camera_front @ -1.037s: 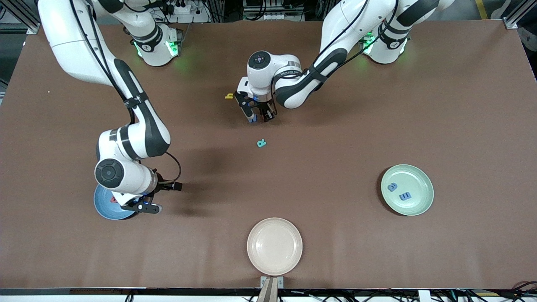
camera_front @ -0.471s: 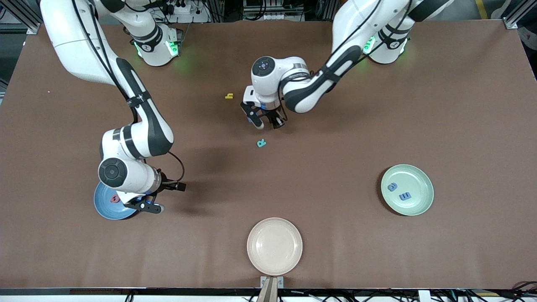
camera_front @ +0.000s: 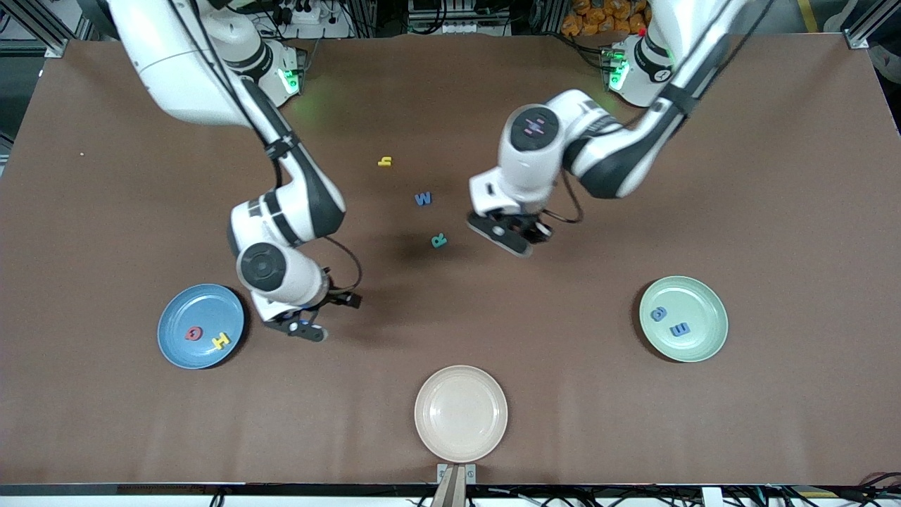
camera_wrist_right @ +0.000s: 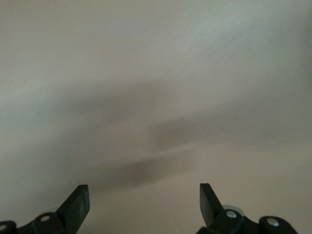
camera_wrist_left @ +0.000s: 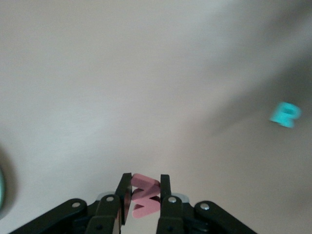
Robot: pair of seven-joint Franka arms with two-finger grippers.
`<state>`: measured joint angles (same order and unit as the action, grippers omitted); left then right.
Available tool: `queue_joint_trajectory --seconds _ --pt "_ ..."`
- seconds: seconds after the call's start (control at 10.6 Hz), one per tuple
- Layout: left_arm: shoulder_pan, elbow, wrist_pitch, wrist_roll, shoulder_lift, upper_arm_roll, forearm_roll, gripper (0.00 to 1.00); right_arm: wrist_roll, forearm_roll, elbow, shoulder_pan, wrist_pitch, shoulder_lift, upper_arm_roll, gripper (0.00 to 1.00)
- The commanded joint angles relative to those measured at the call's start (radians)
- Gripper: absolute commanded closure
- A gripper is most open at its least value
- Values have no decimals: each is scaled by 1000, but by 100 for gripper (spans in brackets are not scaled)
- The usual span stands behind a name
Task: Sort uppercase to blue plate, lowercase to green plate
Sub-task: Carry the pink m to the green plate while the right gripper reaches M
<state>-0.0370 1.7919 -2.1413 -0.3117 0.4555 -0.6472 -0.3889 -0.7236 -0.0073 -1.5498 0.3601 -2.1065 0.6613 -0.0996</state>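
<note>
We see a beige plate (camera_front: pixel 460 413) nearest the front camera on the brown desk (camera_front: pixel 577 422). A bit farther sits the round blue plate (camera_front: pixel 200 310), toward the right arm's end, with a red Q (camera_front: pixel 193 333) and a yellow H (camera_front: pixel 220 341) lying in it. The pale green plate (camera_front: pixel 702 338) sits toward the left arm's end and holds a round blue letter (camera_front: pixel 658 314) and a blue m (camera_front: pixel 680 329). The right end effector (camera_front: pixel 299 328) hangs over bare desk beside the blue plate, its fingers wide apart and holding nothing. The left end effector (camera_wrist_left: pixel 142 195) is up over the desk, pinching a small pink w (camera_wrist_left: pixel 145 196) tight. Near it a teal R (camera_front: pixel 438 241) lies flat. Farther on lie a blue W (camera_front: pixel 422 199) and then a little yellow h (camera_front: pixel 384 162).
</note>
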Motion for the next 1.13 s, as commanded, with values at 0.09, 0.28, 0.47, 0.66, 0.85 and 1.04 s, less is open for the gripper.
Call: queue_joint_trajectory --seconds 0.09,0.28,0.47,0.66,0.85,1.04 --pt "251 -9 -3 112 40 -12 18 100 -109 7 -32 222 -35 -16 6 0" --pt "324 -20 -3 154 51 9 13 100 -155 -16 -222 278 -203 -75 -72 0" --pt "339 -64 -9 163 84 69 7 100 -160 -97 -387 310 -265 -135 -129 0" --pt "338 -123 -11 164 139 118 7 100 -203 -199 -450 324 -265 -149 -150 0" --pt "338 -157 -12 164 179 139 7 100 -201 -264 -545 278 -312 -201 -173 0" --pt "338 -158 -23 164 201 141 -11 100 -200 -266 -614 266 -418 -227 -173 0"
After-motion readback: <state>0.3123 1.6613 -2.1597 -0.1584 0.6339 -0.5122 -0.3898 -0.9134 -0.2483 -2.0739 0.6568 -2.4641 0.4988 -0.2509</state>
